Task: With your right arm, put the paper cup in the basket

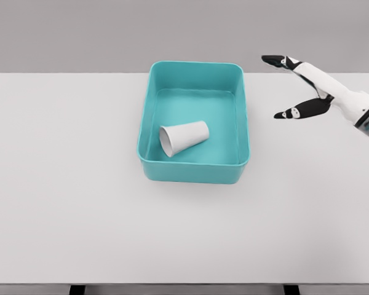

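Paper cup (184,137) is what I look at first, and it sits far to the left of my right hand (312,92). It lies on its side inside the teal basket (193,172), on the basket floor. Its wide open mouth points to the lower left, away from my hand, and its small bottom points toward my hand. The basket stands on the white table (61,203), and its right wall is the part nearest my hand. Further right, my right hand hangs above the table, apart from the basket. Its fingers (277,61) are stretched out toward the basket and spread wide, and they hold nothing.
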